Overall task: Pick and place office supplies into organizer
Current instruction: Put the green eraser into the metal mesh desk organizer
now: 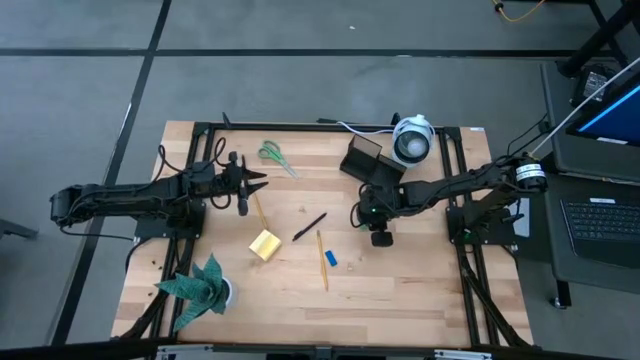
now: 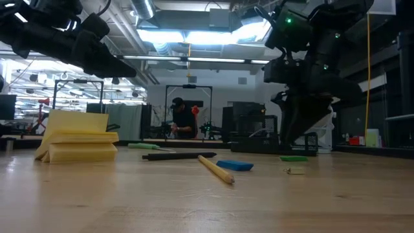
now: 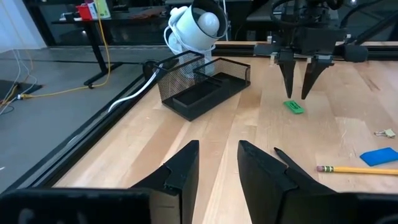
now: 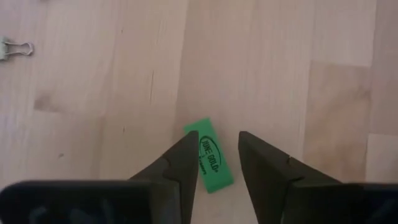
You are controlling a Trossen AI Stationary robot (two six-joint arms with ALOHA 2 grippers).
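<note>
Green eraser (image 4: pixel 209 155) on table between parted right fingers (image 4: pixel 180 165).

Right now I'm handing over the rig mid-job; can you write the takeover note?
Right gripper: open, poised straight above the green eraser, not gripping yet.
Left gripper: open, empty, waiting on the table's left side.
Mesh organizer: nothing visible inside.
Still loose on the table: scissors, sticky-note pad, black pen, pencil, blue block, binder clip.
Everything remains to place.
</note>
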